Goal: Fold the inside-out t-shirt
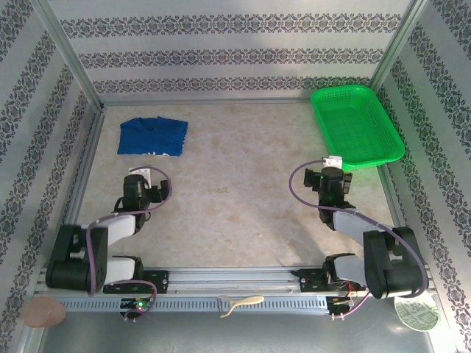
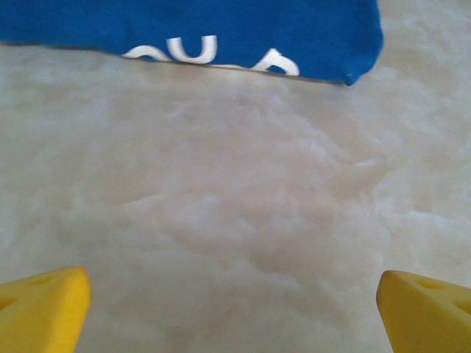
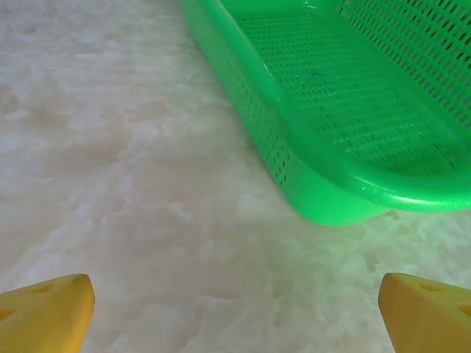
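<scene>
Top external, starting at the left: in the far-left corner of the table (image 1: 243,206), the inside-out t-shirt (image 1: 153,137), royal blue, lying as a compact, wrinkled rectangle near the back wall, with bits of white lettering along its near edge. Just on the near side of it, apart from the cloth, the left jaws, pointed toward the shirt. Left wrist: shirt's near edge across the top, white letters along the hem, pale mottled table below. Left fingertips (image 2: 44,309), yellow, at the two bottom corners, spread fully wide, gripping nothing. Further right in top external: a broad stretch of table, then the right jaws, aimed toward the far right and close to the near-left corner of a green mesh basket (image 1: 357,121) sitting in the far-right corner. Right wrist: basket's rounded corner just ahead and to the right, resting on the table. Right fingertips (image 3: 44,312), yellow, well apart at the lower corners, wide open, holding nothing.
</scene>
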Robot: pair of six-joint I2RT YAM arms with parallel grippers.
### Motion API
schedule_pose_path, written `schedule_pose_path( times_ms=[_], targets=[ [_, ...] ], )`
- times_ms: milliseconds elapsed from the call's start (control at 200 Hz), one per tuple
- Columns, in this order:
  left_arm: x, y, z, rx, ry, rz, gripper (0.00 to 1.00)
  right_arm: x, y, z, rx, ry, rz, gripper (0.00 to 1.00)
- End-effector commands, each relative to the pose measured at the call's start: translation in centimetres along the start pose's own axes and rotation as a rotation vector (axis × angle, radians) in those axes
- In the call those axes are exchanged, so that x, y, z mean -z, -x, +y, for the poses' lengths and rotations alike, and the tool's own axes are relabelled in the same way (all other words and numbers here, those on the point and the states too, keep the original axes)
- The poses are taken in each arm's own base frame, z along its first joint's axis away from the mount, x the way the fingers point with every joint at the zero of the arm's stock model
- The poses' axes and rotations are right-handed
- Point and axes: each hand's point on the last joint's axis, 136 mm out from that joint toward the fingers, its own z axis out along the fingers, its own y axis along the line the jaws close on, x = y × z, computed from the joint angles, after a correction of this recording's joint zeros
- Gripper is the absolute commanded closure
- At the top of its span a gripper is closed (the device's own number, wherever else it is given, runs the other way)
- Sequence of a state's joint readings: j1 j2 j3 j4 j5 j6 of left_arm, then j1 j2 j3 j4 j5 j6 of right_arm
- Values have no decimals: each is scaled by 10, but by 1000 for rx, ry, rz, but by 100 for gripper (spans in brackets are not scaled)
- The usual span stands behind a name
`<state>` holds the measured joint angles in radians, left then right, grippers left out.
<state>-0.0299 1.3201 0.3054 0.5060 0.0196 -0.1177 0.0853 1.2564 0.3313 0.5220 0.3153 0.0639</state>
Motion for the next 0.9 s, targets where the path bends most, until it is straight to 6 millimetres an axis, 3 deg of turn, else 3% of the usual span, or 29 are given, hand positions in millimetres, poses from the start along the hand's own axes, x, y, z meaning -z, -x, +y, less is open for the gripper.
schedule_pose_path(
  times_ms=[0,65,130,190,260,310,325,405,490,734,894],
  targets=[
    [1,74,-8,-88,17,-253,1,2,44,8,-45,102,-226,2],
    [5,79,-11,-148,2,-366,1,-4,36,11,-74,153,-244,2],
    [0,68,-1,-106,1,-370,1,-12,24,15,-71,167,-260,2],
    [-1,62,-2,-105,-18,-407,1,-15,35,21,-82,200,-317,2],
    [-2,62,-1,-106,-14,-451,1,-24,27,31,-35,243,-179,2],
    [-10,55,2,-92,-8,-364,1,-28,24,42,-20,298,-176,1],
    [-12,56,-1,-98,-23,-344,1,-31,36,44,-24,309,-199,2],
    [-28,59,-17,-151,-99,-289,1,-35,33,37,-41,287,-147,2],
    [-36,60,-2,-95,-46,-228,1,-35,34,35,-49,274,-168,2],
    [-37,62,4,-79,-29,-240,1,-33,34,35,-17,220,-178,1],
    [-33,61,-4,-96,-67,-253,1,-34,34,36,-21,229,-172,2]
  ],
)
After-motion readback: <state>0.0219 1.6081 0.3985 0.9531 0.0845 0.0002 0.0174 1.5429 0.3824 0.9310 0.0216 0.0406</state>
